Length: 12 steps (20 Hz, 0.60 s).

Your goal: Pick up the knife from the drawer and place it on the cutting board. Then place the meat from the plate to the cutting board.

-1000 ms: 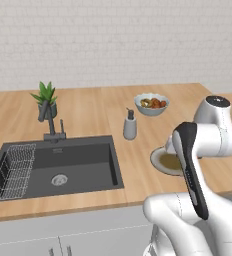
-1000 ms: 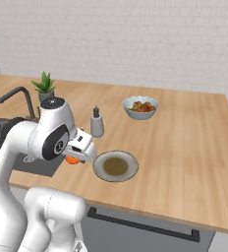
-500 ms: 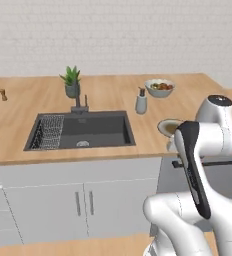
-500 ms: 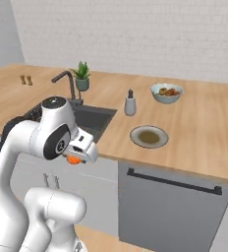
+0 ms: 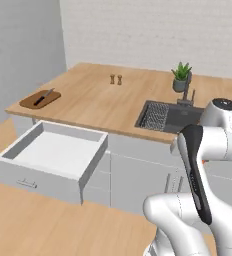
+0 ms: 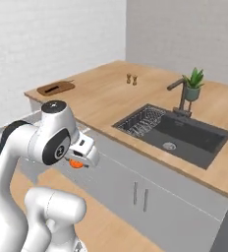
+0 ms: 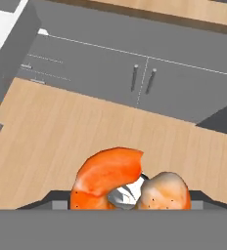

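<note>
Left base view: far left of the fingers, the knife [image 5: 42, 97] lies on the cutting board [image 5: 40, 99] on the table [image 5: 95, 102]; nearer, the drawer [image 5: 53, 159] stands pulled out; hand view: the fingers [image 7: 127, 197] stand fairly wide, clamped on the meat [image 7: 108, 177] above the wooden floor [image 7: 52, 132].

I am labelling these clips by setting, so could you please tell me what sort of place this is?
A simulated home kitchen, by the look of it: a wooden countertop with an inset sink and faucet, and an open drawer in the white cabinets.
</note>
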Tool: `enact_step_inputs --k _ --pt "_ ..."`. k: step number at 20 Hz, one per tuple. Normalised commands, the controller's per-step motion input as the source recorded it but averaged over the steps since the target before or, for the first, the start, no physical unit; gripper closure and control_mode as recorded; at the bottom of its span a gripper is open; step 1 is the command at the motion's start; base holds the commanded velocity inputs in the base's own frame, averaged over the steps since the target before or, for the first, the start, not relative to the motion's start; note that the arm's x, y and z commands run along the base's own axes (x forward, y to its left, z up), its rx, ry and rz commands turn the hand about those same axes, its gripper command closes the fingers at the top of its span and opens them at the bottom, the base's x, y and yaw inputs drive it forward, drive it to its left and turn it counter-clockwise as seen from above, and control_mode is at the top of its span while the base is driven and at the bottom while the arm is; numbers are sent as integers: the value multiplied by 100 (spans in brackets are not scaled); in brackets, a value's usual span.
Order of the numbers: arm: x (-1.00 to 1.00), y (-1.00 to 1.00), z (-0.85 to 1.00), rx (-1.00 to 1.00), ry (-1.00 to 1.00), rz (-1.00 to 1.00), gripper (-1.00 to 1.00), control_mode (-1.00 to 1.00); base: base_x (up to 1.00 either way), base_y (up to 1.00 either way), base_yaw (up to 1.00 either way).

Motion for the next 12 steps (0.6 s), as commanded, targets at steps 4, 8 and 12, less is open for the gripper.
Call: enact_step_inputs --k 4,8,12 --pt "0 0 0 0 0 0 100 100 10 87 64" --pt "0 0 0 0 0 0 100 100 62 67 28" --pt "0 0 0 0 0 0 100 100 98 73 11"
